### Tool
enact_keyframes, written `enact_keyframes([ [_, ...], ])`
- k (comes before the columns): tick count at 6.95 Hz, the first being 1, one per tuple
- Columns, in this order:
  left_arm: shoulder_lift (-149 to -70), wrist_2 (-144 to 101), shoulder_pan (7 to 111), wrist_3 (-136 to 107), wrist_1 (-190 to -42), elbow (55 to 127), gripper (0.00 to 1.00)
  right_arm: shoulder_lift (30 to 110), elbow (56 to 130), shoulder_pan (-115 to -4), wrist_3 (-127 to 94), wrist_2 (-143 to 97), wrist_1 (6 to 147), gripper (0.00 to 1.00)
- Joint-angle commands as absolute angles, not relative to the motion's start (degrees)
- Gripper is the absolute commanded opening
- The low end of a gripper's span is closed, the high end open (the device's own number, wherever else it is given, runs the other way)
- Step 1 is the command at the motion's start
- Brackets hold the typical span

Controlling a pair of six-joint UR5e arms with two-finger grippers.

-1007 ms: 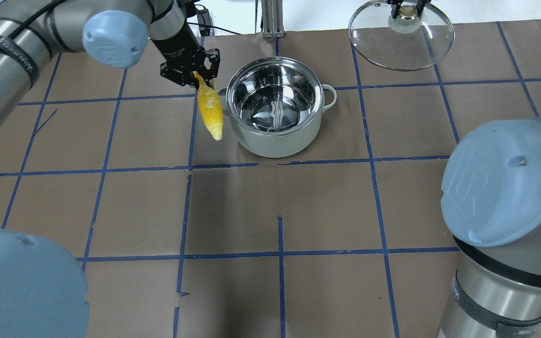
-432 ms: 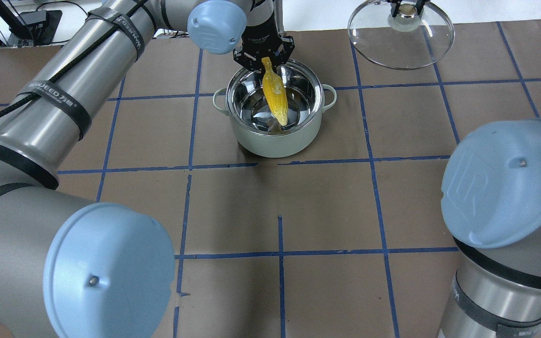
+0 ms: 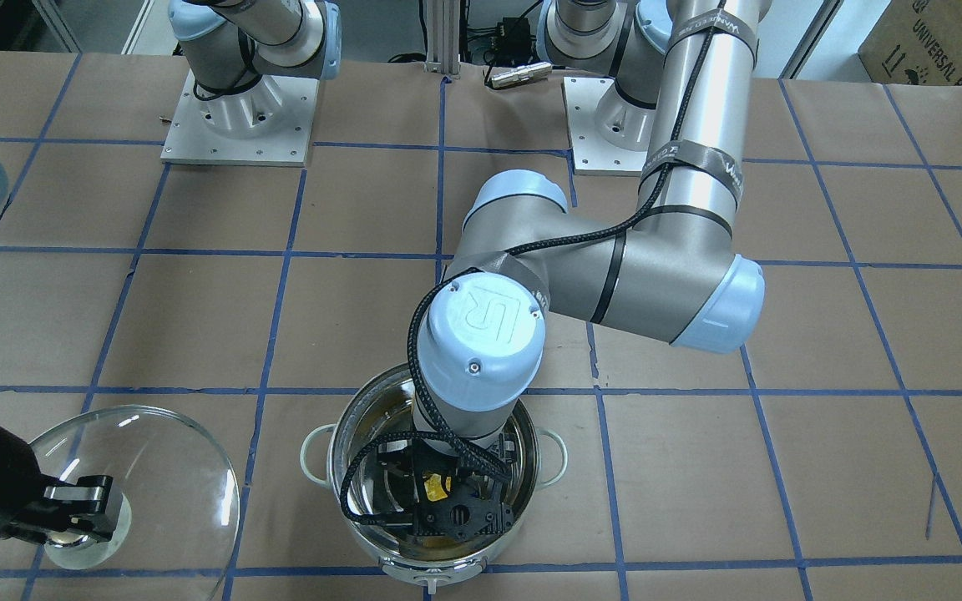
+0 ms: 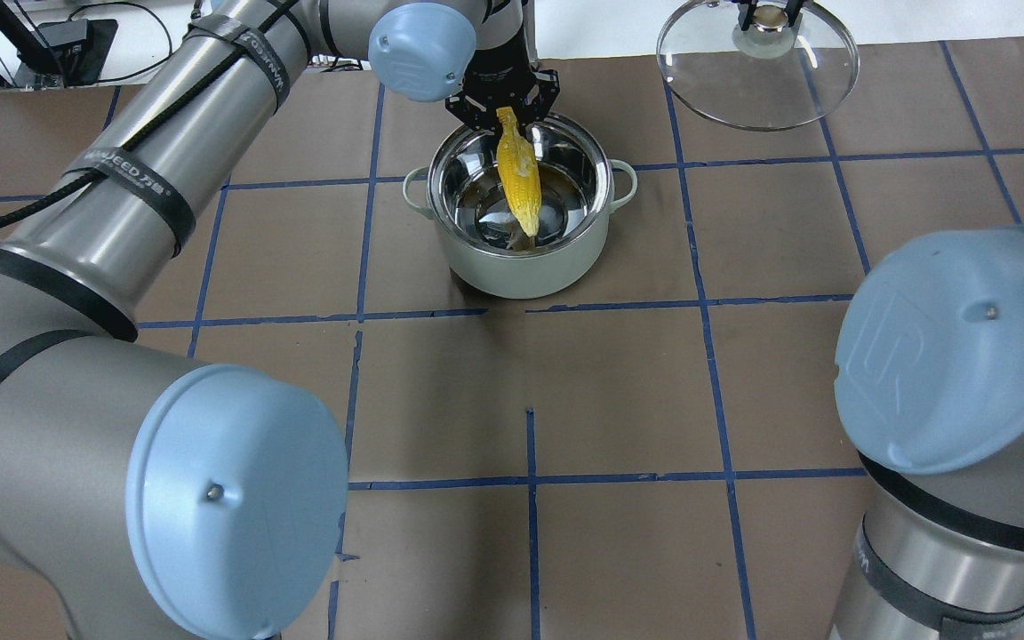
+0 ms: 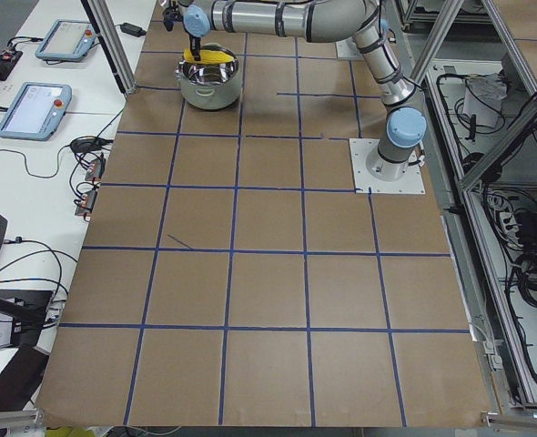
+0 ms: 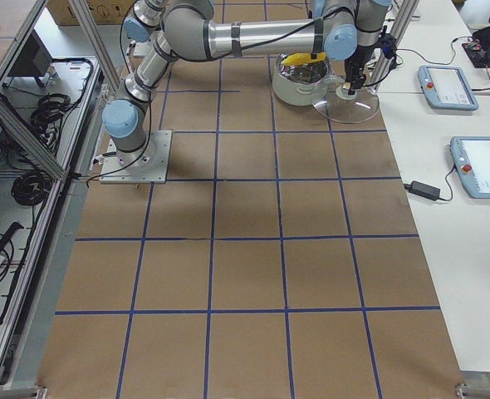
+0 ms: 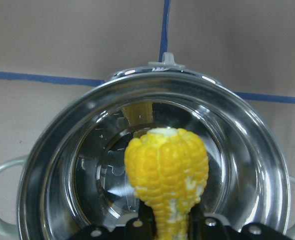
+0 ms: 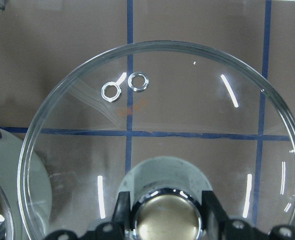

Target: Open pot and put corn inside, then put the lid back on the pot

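The left fingers point(image 7: 196, 222) are clenched on one end of the corn point(image 4: 518, 182), and from my station I see the cob hanging below them, slanted, with its lower end down inside the open pot point(image 4: 521, 271). A second ago this same cob hung outside the pot, just beside its left loop handle, over bare tabletop point(image 4: 619, 382). Since then the left arm has swung across, so the fingers now sit above the pot's far rim. Compared with the view a moment ago, the cob has shifted only a touch. The pot itself has not moved on its grid square. The right fingers point(image 8: 121, 212) are closed on the knob point(image 8: 165, 220) of the lid point(image 4: 743, 89), exactly as before. They hold the glass dome well off to the pot's right, near the far edge of the tabletop. Its rim is well clear of the paper. Inside the pot I see the corn's lower part and a yellow reflection of it on the mirror wall. Whether the cob's end meets the pot's floor I cannot tell from any view.
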State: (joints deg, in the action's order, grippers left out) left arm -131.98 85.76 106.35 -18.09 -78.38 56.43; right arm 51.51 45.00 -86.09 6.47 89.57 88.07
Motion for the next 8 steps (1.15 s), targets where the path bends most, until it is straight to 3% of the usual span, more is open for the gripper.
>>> enact_keyframes([
  [1, -132.7, 85.5, 106.2, -17.0, -78.9, 56.3, 1.0, 51.5, 45.1, -86.7, 6.4, 89.6, 88.1, 0.04],
  [4, -130.1, 85.6, 104.8, -14.9, -81.3, 56.2, 1.0, 51.6, 45.3, -87.2, 5.1, 89.7, 88.2, 0.04],
  [8, -112.3, 90.0, 94.2, -0.6, -94.7, 65.6, 1.0, 51.5, 46.8, -94.4, -3.6, 89.9, 89.4, 0.04],
])
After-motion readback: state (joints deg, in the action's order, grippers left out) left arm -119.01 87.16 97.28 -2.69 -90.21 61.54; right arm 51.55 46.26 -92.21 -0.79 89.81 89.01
